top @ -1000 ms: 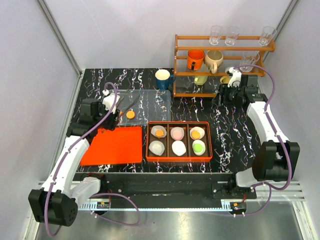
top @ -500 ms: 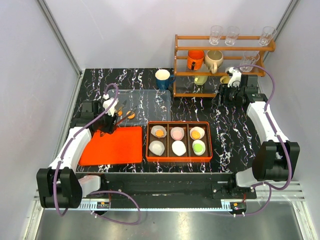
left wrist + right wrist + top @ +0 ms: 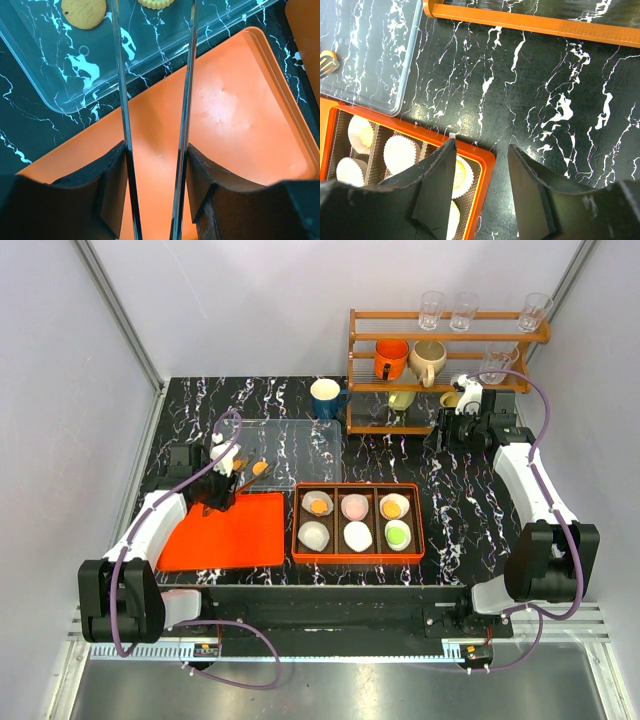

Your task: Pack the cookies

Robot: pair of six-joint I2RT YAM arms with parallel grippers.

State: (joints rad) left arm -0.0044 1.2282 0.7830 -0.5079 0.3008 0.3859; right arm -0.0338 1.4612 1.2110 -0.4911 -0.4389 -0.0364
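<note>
An orange box (image 3: 358,552) holds six white paper liners. Orange cookies lie in the far left (image 3: 318,506) and far right (image 3: 391,508) liners, a pink cookie (image 3: 353,507) in the far middle, a green cookie (image 3: 398,534) at the near right. Another orange cookie (image 3: 261,468) lies on a clear tray (image 3: 295,440); in the left wrist view it shows as a disc (image 3: 84,10) beside a paler scalloped disc (image 3: 155,3). My left gripper (image 3: 218,488) (image 3: 155,150) is shut on metal tongs (image 3: 187,90) whose blades reach toward the clear tray. My right gripper (image 3: 466,408) (image 3: 480,146) is open and empty.
A flat orange lid (image 3: 225,532) lies under my left gripper. A wooden rack (image 3: 440,338) with mugs and glasses stands at the back right, a blue mug (image 3: 326,397) beside it. The box corner (image 3: 487,160) lies below my right gripper.
My left arm has moved down and slightly nearer, bringing the tongs over the orange lid's far edge. The loose cookie and the right arm have not moved.
</note>
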